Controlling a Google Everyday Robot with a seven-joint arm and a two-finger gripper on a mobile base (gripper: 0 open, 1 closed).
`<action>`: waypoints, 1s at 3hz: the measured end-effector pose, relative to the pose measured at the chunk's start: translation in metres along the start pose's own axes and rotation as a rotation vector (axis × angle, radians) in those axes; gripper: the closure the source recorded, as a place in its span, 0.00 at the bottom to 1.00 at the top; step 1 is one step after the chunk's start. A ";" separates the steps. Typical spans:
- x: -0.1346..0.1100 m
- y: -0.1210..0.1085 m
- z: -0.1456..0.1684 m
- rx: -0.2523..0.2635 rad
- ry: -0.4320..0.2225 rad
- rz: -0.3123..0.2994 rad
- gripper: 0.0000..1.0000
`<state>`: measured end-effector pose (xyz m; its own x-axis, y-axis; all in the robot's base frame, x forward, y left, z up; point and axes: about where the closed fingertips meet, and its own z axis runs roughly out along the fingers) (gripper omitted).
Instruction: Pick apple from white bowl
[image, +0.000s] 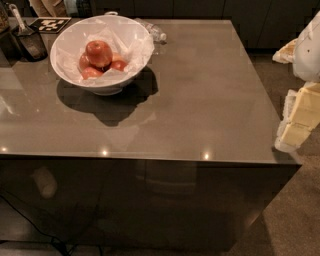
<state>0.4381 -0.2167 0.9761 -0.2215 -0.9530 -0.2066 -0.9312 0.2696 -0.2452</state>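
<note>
Where the counter (210, 100) runs bare toward its front and right edges, we see the end effector (297, 120) just off the right edge, its jaws open, apple (98, 52) atop other apples (90, 72) in the bowl (107, 89), near the far-left corner, well apart.

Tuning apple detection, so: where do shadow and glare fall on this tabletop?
Camera view: the white bowl casts a dark shadow toward the table's near side; glare spots dot that edge; the apple is well lit; the end effector sits bright at right.
</note>
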 end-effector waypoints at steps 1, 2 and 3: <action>0.000 0.000 0.000 0.000 0.000 0.000 0.00; -0.008 -0.003 0.001 -0.007 -0.012 0.012 0.00; -0.025 -0.011 0.010 -0.053 -0.014 0.015 0.00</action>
<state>0.4569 -0.1942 0.9742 -0.2319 -0.9467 -0.2235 -0.9419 0.2759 -0.1913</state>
